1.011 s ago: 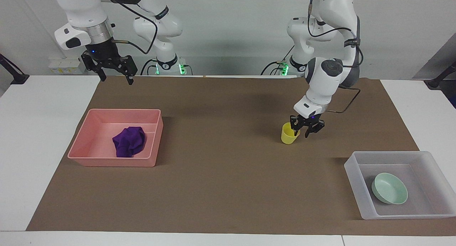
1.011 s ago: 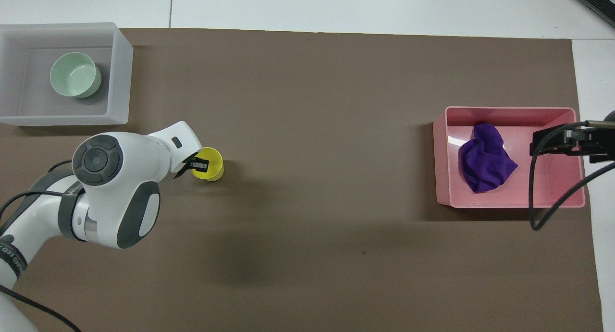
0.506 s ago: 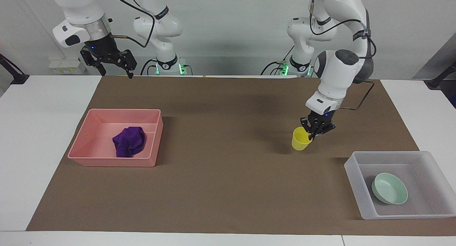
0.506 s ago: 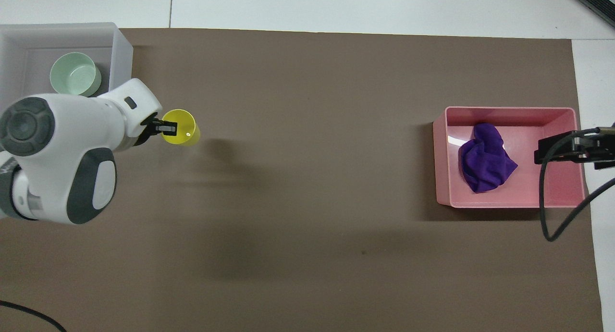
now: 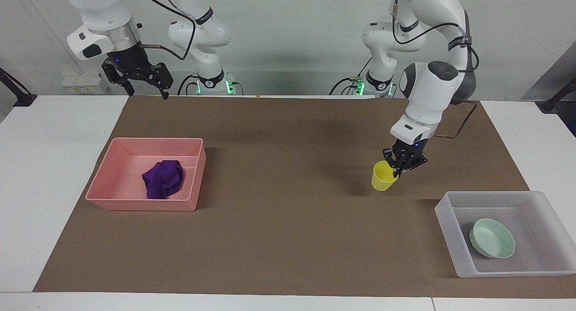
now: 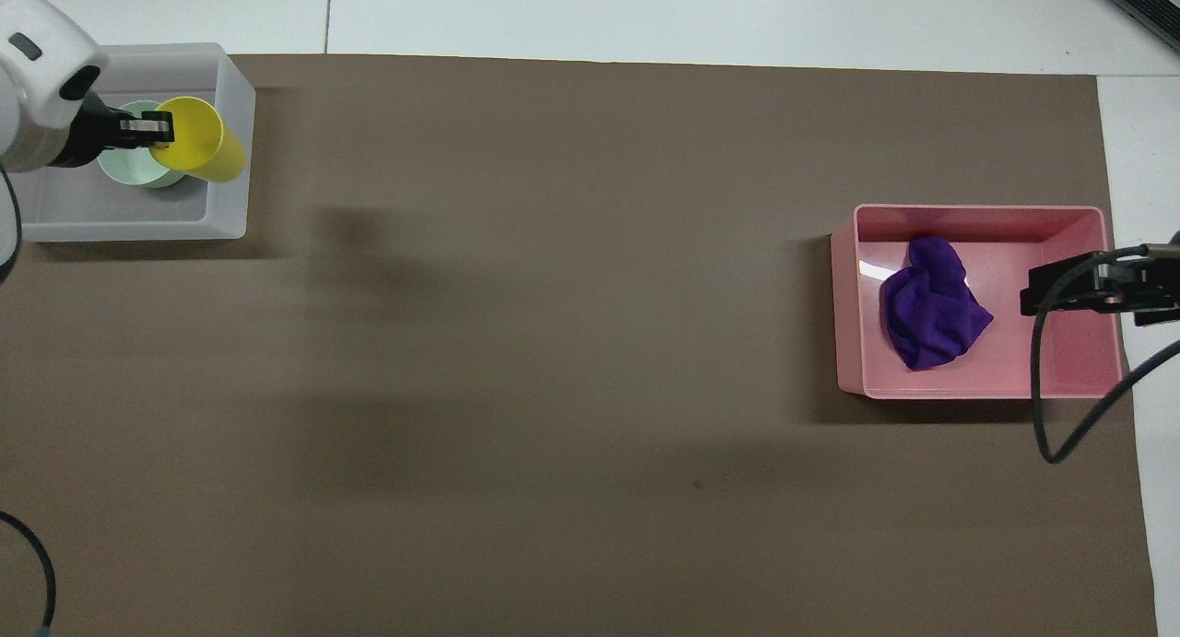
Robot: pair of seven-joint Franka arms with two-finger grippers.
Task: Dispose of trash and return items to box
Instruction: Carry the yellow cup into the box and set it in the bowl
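Overhead view is showing you the yellow cup [image 6: 198,139] tilted and hanging over the translucent box's [image 6: 230,148] wall. Releasing now, you are risking it striking the rim and rolling out onto the table [image 5: 288,221], or landing on the mint-green bowl [image 5: 492,238] inside the box. Your left tool [image 5: 402,166] is pinching the cup's rim. Your right tool [image 5: 143,83] is waiting, fingers spread, holding nothing, above the pink tray [image 5: 135,202], where the purple cloth wad [image 5: 163,178] is lying.

The cloth [image 5: 163,179] lies in the tray [image 5: 112,178] toward the right arm's edge of the table. The bowl [image 5: 492,244] sits in the box [image 5: 450,232] at the corner farthest from the robots, left arm's end.
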